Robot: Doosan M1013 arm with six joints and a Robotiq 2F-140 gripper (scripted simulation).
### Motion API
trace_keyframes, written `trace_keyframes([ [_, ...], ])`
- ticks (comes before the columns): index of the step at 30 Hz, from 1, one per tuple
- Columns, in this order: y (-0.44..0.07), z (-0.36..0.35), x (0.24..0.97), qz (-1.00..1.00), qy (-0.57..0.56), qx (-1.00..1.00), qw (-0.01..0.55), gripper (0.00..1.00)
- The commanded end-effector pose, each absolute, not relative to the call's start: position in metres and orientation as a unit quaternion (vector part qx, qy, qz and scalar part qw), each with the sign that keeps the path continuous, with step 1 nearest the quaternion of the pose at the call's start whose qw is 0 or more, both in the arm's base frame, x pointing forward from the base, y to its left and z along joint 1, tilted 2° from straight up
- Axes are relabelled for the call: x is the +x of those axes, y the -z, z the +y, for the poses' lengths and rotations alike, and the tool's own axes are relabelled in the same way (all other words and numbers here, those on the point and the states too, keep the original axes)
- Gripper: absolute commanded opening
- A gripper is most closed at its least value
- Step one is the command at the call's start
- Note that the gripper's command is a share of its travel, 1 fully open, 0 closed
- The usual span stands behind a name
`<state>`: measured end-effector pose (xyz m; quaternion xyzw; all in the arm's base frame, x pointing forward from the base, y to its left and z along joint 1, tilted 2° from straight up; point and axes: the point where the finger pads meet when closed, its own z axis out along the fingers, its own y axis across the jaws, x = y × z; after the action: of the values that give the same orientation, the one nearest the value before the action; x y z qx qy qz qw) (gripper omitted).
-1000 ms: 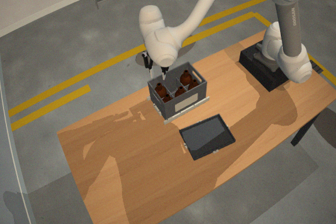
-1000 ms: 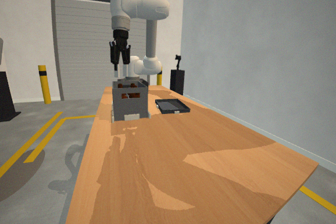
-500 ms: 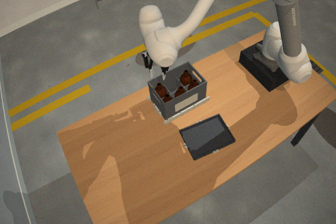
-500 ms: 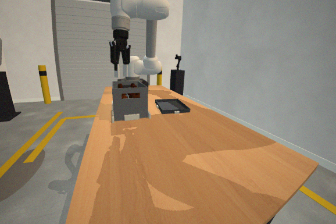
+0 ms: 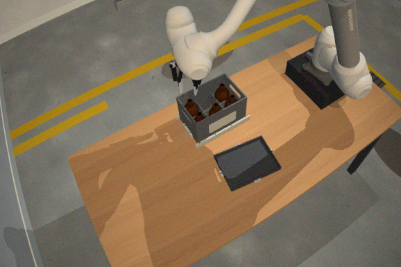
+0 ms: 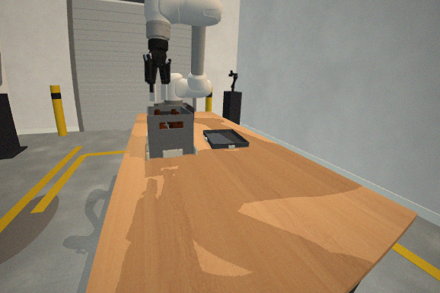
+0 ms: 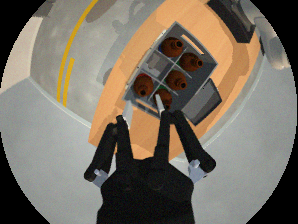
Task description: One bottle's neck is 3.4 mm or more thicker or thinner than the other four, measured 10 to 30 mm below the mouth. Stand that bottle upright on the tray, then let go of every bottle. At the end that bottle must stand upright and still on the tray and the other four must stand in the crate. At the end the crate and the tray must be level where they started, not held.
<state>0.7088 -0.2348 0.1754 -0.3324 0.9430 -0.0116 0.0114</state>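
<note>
Five brown bottles stand in the grey crate. One bottle is beside the back wall, another is in the left back corner, and one is at the left front. The other two, a middle bottle and a right front bottle, fill the front row. My gripper is partly open and empty, above the crate's left end. The black tray is empty. Neck thickness differences are too small to tell.
The middle back compartment of the crate holds no bottle. Pale locating strips edge the crate's base on the wooden table. The arm's black base block stands at the table's far end.
</note>
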Motion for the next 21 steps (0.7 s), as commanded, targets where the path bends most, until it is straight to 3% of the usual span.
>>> trace_keyframes([
  [1, -0.175, -0.238, 0.709, 0.942, 0.011, -0.334, 0.011, 0.38],
  [21, -0.162, -0.238, 0.71, 0.942, 0.011, -0.334, 0.011, 0.38],
])
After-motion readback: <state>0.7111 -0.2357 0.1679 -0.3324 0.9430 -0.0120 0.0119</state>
